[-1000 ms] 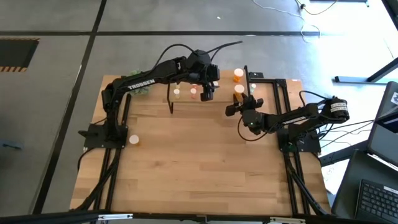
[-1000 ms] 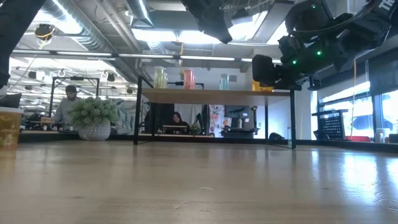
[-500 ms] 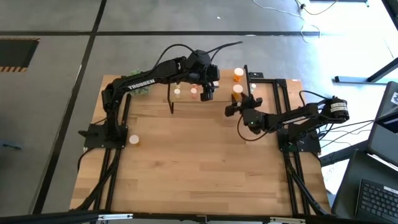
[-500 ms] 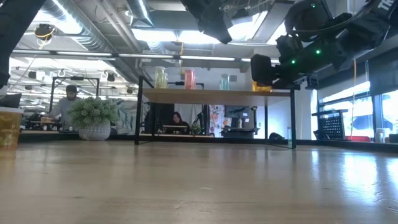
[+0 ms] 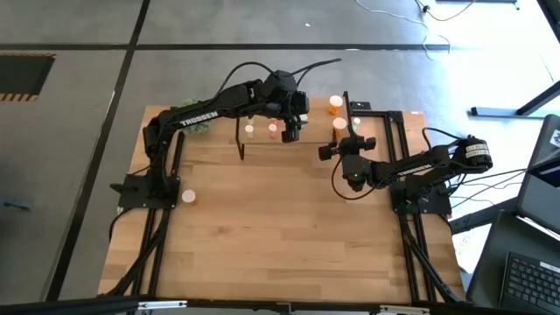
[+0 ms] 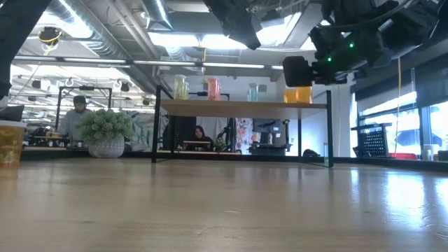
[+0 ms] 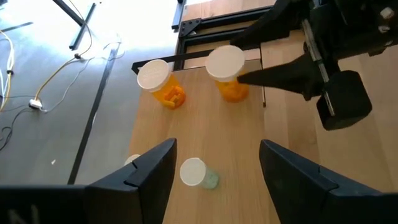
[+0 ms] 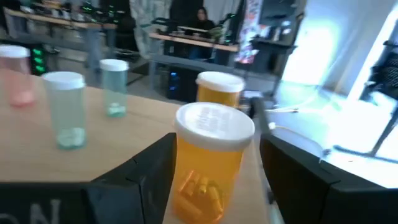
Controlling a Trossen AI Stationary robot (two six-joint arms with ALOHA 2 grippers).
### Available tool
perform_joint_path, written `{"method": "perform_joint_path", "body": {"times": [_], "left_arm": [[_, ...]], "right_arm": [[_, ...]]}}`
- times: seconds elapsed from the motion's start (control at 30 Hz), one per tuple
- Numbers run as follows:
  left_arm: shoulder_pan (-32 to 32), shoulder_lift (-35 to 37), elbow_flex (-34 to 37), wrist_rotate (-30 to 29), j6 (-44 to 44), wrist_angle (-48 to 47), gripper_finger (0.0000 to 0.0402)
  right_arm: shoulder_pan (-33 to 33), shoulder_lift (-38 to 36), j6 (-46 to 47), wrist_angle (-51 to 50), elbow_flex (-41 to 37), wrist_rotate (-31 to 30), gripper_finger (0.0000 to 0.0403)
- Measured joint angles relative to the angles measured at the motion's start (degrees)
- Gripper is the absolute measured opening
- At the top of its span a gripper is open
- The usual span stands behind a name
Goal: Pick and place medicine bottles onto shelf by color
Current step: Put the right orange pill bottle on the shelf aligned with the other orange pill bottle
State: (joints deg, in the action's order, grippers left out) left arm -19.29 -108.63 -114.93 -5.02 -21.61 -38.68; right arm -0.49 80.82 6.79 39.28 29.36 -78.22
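I am drawing my right gripper (image 5: pixel 339 148), now spread and empty, back from the orange bottle (image 8: pixel 210 160) standing on the shelf (image 6: pixel 241 105) beside its orange twin: this placement looks finished.

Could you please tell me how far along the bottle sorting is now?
Done: a yellowish bottle, pink bottle and green bottle stand on the shelf. In hand: the right gripper is open around an orange bottle there; the left gripper hovers open above. Left: two pale-capped bottles on the table.
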Motion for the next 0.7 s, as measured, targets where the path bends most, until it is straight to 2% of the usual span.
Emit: {"method": "perform_joint_path", "body": {"times": [0.07, 0.7], "left_arm": [[0.0, 0.0, 0.0, 0.0, 0.0, 0.0, 0.0225], [0.0, 0.0, 0.0, -0.4, 0.0, -2.6, 0.0225]], "right_arm": [[0.7, 0.0, -1.9, 0.1, 0.4, -1.7, 0.0233], [1.9, 0.0, -7.5, 0.4, 3.4, -1.7, 0.0233]]}}
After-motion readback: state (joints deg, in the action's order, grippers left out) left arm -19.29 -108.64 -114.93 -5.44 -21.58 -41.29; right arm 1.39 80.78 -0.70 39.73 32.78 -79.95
